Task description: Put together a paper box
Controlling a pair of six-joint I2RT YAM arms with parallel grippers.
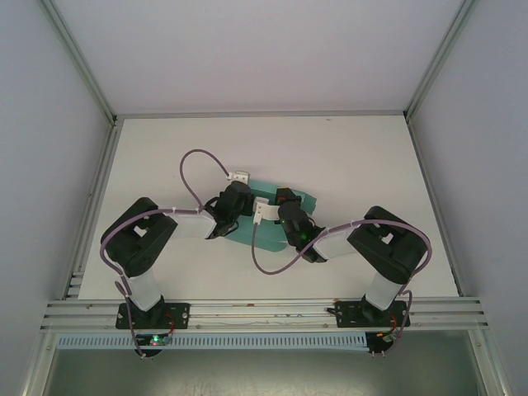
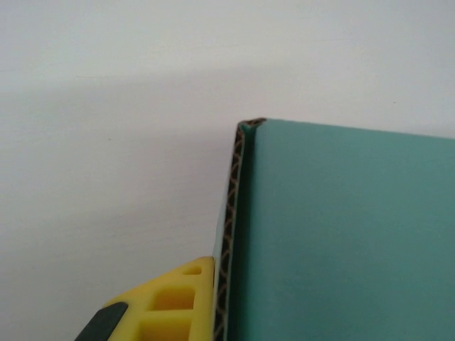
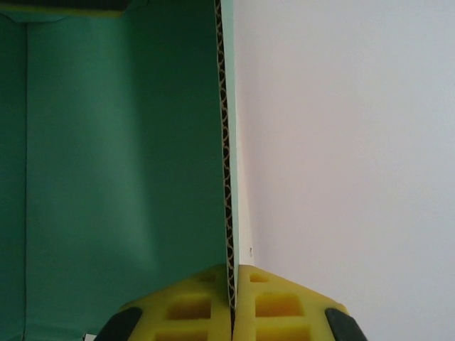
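The paper box [image 1: 266,238] is teal corrugated card lying mid-table, largely covered by both wrists. My left gripper [image 1: 238,200] is at its left part. In the left wrist view one yellow finger [image 2: 178,298] presses against an upright panel's corrugated edge [image 2: 227,227]; the teal panel [image 2: 341,234] hides the other finger, and the gripper [image 2: 226,273] is shut on the card. My right gripper [image 1: 289,213] is at the box's right part. In the right wrist view the gripper [image 3: 233,273] pinches a raised wall's edge [image 3: 224,142] between both yellow fingers, teal card [image 3: 121,156] to its left.
The white table [image 1: 165,157] has bare surface behind and to both sides of the box. Metal frame posts and grey walls [image 1: 49,124] enclose it. Purple cables [image 1: 194,165] loop above the left arm and below the right wrist.
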